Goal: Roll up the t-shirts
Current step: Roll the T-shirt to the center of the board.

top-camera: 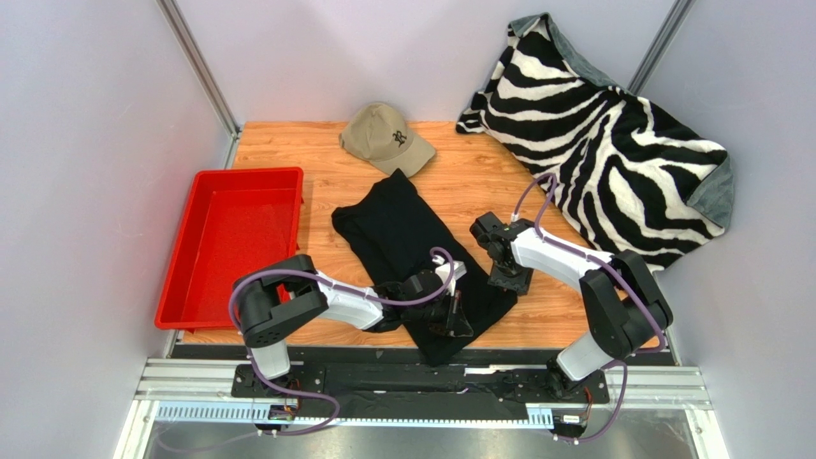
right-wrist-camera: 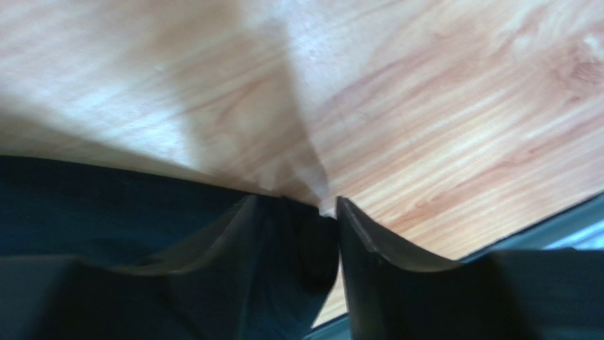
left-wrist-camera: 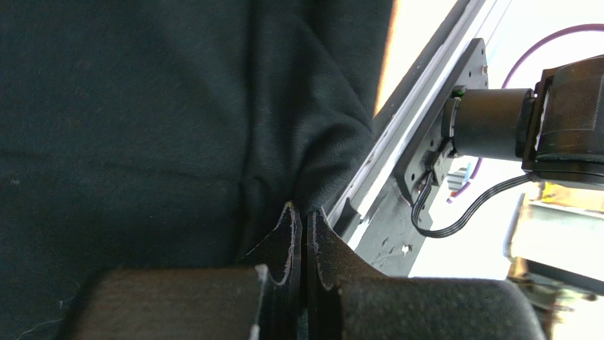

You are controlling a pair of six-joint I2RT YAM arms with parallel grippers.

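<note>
Presently left jaws pinch the one t-shirt [top-camera: 393, 225]; right jaws gape astride it.

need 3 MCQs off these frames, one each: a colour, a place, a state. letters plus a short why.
1. What colour is the tray?
A. Blue
B. Red
C. Grey

2. Where is the tan baseball cap?
A. Inside the tray
B. On the table, beyond the black t-shirt
C. On top of the t-shirt

3. How is the left end effector?
A. Shut, with t-shirt fabric puckered at its tips
B. Wide open above the tray
C. Clamped on the cap

Answers:
1 B: the top view shows a bright red tray at the table's left.
2 B: the cap sits on bare wood past the shirt's far end.
3 A: the left wrist view shows its jaws pressed together against bunched black cloth.
</note>
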